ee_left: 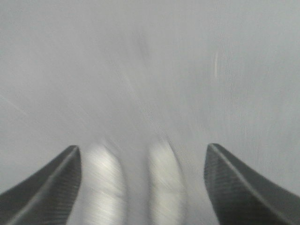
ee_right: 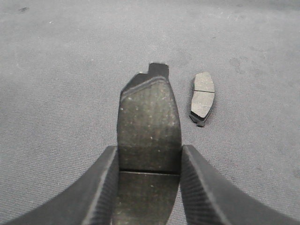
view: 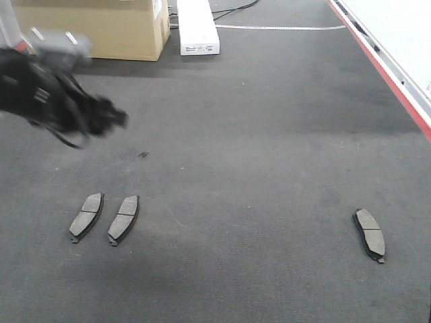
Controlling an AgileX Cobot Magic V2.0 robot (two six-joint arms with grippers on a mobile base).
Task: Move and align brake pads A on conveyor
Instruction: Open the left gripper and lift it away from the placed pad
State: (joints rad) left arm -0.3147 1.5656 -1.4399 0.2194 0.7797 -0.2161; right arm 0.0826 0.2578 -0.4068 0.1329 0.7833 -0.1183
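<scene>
Between the right gripper's closed fingers sits a brake pad, above the conveyor. Better set it parallel just beside the lone pad. Two pads lie paired left; the left gripper hangs open, empty.

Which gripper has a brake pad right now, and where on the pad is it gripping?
The right gripper holds a brake pad by its long side edges, around the middle groove. The left gripper is open and holds nothing.

Left gripper view motion-blurred
</scene>
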